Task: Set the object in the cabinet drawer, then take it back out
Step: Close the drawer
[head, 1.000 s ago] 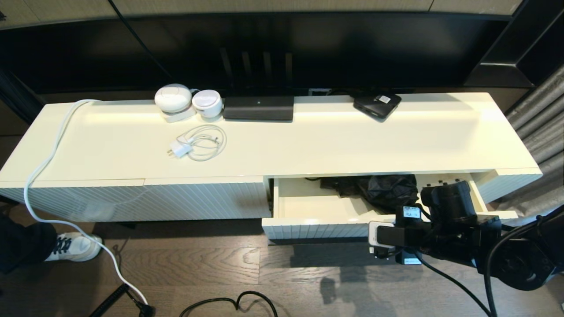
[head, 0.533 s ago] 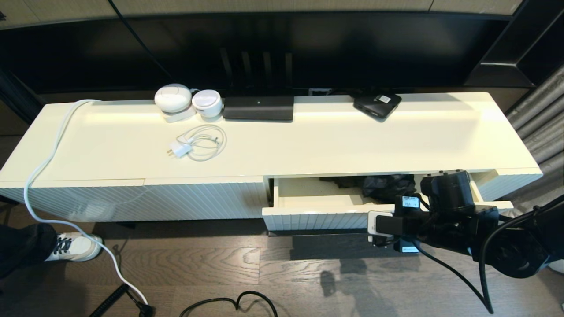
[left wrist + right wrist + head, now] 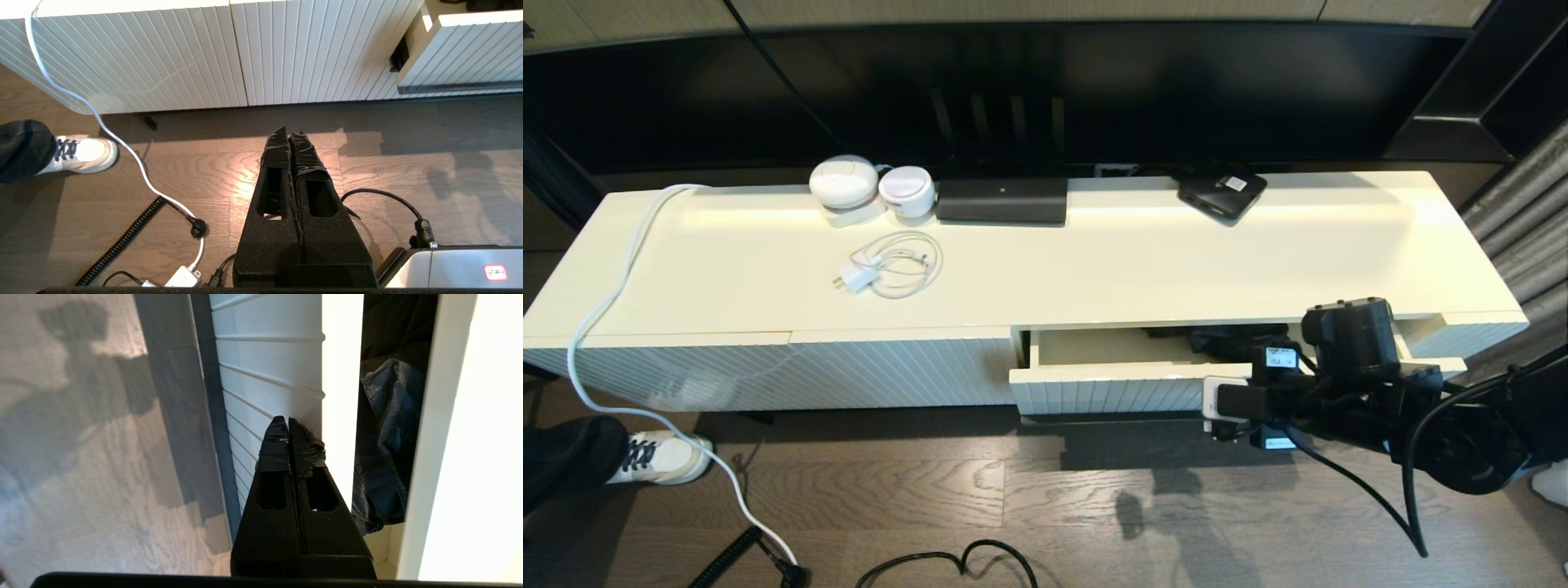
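Umbrella (image 3: 1232, 339) lies lengthwise along the partly open drawer (image 3: 1111, 390).

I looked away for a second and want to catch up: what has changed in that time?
The drawer has slid partway shut, pushed by the right gripper, fingers closed against its fluted front. The umbrella inside now shows only through a narrower gap. The left gripper hangs shut above the floor.

Cream cabinet, black kit, brown floor

Drawer (image 3: 1111, 392): cream, front vertically fluted; umbrella (image 3: 384, 441) inside it: black, wrinkly sheen; right gripper (image 3: 289, 424): matt black; floor (image 3: 915, 498) below drawer: dark brown woodgrain; cable (image 3: 613, 302) left of drawer: white.
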`<state>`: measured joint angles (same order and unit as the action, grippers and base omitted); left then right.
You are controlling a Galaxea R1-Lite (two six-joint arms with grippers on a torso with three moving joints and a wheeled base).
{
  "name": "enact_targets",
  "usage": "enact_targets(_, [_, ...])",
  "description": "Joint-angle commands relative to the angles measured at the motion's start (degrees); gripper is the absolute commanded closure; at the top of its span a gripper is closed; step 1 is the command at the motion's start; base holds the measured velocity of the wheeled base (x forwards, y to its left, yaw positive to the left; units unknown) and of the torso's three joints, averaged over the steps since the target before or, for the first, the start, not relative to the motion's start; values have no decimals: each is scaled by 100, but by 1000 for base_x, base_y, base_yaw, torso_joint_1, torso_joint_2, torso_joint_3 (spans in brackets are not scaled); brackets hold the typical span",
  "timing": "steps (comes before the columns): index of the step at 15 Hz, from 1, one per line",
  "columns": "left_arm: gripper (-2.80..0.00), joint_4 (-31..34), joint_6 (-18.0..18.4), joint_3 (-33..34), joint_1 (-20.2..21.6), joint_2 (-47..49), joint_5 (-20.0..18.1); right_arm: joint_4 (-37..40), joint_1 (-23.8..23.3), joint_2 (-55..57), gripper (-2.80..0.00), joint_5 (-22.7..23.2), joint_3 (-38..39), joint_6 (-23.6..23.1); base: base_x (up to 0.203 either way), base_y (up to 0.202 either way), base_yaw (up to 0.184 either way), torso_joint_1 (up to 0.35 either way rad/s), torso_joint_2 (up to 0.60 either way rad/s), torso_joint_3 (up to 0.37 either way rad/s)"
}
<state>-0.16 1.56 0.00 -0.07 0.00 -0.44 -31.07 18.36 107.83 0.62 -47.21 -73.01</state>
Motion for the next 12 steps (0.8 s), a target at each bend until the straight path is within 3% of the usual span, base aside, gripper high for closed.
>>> enact_targets(1, [0, -2, 2, 9, 4, 9, -7, -31, 1, 73, 0, 0, -113, -38, 0, 0, 0, 0, 0, 0])
enact_targets(12, [0, -2, 2, 9, -1, 9, -4, -31, -128, 528, 0, 0, -704, -38, 0, 0, 0, 0, 0, 0])
